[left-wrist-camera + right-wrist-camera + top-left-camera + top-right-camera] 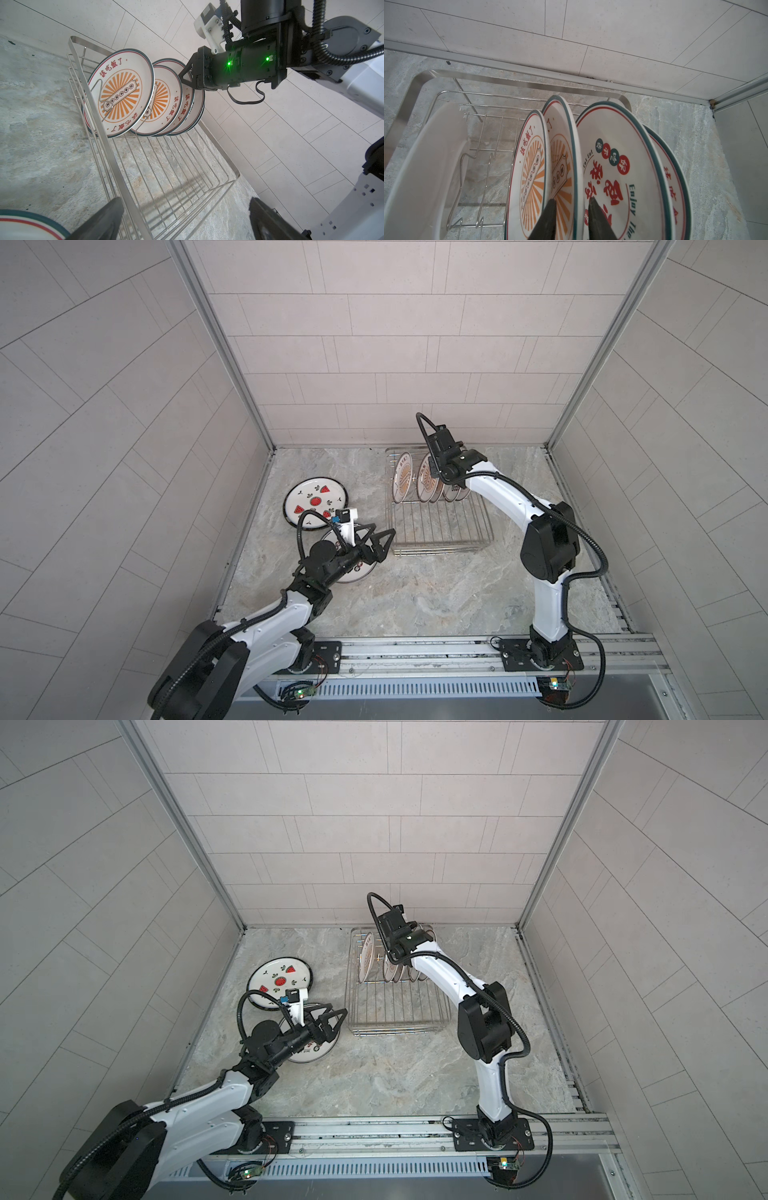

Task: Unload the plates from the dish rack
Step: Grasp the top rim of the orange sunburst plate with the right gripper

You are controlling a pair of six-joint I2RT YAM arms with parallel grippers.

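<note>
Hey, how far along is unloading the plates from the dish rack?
Done: the watermelon plate and a second plate lie on the table. In hand: the right gripper straddles the rim of a sunburst plate, grip unclear. Remaining: about five plates stand in the dish rack.

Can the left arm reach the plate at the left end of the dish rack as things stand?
Probably yes. The left gripper is open near the front left corner of the dish rack, and only its low side lies before the end plate. The right gripper is further right.
</note>
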